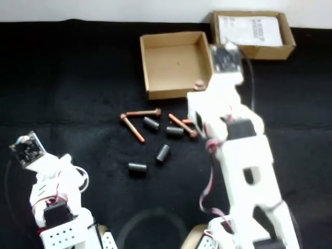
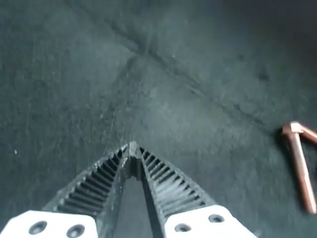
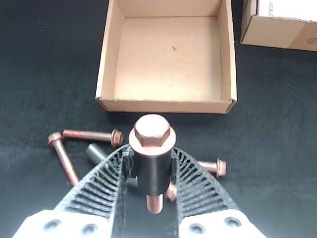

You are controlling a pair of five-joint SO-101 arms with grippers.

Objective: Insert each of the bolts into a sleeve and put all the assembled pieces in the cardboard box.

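Note:
My right gripper (image 3: pixel 151 151) is shut on a dark sleeve with a copper bolt (image 3: pixel 152 136) standing upright in it. In the high view this assembled piece (image 1: pixel 198 84) is just in front of the open cardboard box (image 1: pixel 147 62), near its front right corner. Four loose copper bolts (image 1: pixel 141 112) (image 1: pixel 133 128) (image 1: pixel 182 125) and several dark sleeves (image 1: pixel 151 123) (image 1: pixel 175 131) (image 1: pixel 163 153) (image 1: pixel 137 167) lie on the black cloth before the box. My left gripper (image 2: pixel 132 148) is shut on nothing, low over bare cloth, with one bolt (image 2: pixel 301 166) off to its side. The left arm (image 1: pixel 52 179) is at the front left.
A second cardboard box (image 1: pixel 282 49) with a printed sheet in it stands at the back right, beside the open one. The open box's floor (image 3: pixel 168 54) is bare. Black cloth covers the table, with free room to the left.

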